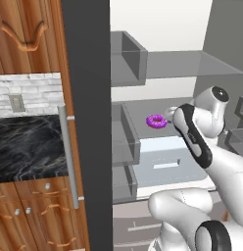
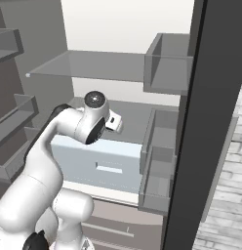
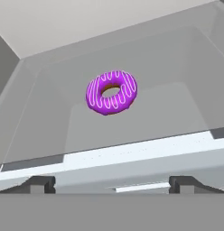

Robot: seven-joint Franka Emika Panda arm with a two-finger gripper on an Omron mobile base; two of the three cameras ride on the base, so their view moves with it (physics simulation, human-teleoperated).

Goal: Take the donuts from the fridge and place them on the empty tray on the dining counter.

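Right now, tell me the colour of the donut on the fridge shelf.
The donut has purple-magenta icing with thin white stripes; the hand view shows it best.

wood cabinets [image 1: 25,29]; black marble counter [image 1: 28,147]; white brick backsplash [image 1: 30,93]

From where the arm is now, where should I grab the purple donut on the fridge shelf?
Probably from above: the purple donut lies flat on the grey shelf, hole up. Bring the open tool forward, then pinch across one side of the ring, one finger in the hole, one outside.
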